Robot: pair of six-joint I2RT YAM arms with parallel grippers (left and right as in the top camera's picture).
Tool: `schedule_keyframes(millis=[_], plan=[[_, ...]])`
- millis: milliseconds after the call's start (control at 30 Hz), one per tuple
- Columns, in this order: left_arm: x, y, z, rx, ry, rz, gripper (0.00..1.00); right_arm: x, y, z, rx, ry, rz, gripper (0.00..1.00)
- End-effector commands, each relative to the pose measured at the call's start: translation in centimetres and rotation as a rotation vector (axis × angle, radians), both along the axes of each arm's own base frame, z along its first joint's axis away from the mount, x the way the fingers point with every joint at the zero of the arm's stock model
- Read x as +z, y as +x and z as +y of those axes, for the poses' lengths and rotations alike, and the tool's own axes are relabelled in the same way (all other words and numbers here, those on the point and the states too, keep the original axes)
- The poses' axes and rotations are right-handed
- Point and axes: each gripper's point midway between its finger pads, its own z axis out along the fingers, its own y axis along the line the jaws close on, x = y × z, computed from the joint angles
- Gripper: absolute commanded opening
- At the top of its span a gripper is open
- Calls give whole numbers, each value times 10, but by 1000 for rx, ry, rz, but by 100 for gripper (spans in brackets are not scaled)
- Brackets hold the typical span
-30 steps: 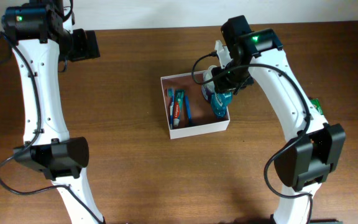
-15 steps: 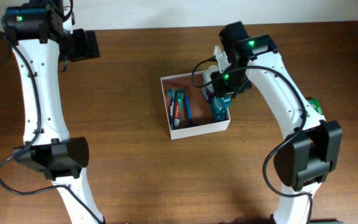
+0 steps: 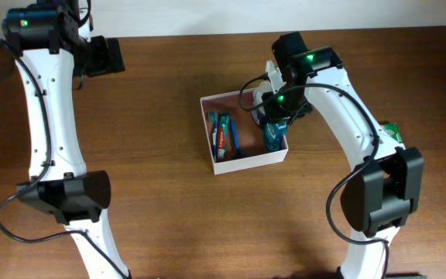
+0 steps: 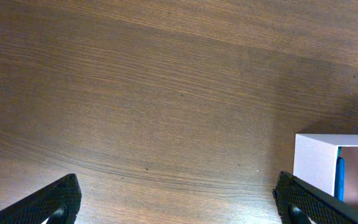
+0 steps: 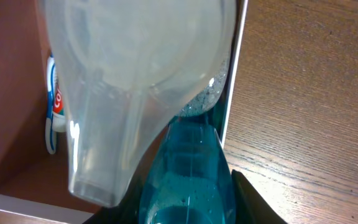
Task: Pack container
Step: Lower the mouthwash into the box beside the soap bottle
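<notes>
**A:** What sits closest to the right wrist?

**B:** A blue bottle (image 5: 185, 177) with a clear cap (image 5: 135, 74) fills that view. The right gripper (image 3: 273, 108) is directly over it. One dark finger shows at 5 o'clock of the bottle and the other shows at its left side, but I can't tell whether the jaws are clamped or slack.

**A:** And the container (image 3: 248, 161)?

**B:** It is near the middle of the table (image 3: 153, 194). The bottle is at its 3 o'clock side, hard against that wall, with the cap toward 12 o'clock.

**A:** So what's the risk?

**B:** My guess is that wall. The box looks light, and a finger catching the rim on the way up could drag or tip it. If the bottle is leaning on the wall and not lying flat, it could roll toward 9 o'clock onto the toothpaste tube (image 3: 221, 136). It could also tip out over the wall at 3 o'clock.

**A:** Can the other arm steady the box?

**B:** Not from where it is. The left gripper (image 4: 179, 200) is far off at 10 o'clock of the container. Its jaws are spread wide over bare wood and hold nothing.
</notes>
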Motion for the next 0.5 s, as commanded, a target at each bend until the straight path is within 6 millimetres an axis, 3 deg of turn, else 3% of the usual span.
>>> schedule_keyframes(millis=[0,200,467], plan=[[-2,2,2,-7,11,3,100,3,1,0,6,-17,-19,36],[-2,2,2,-7,11,3,100,3,1,0,6,-16,-18,48],[-2,2,2,-7,11,3,100,7,3,0,6,-13,-31,54]])
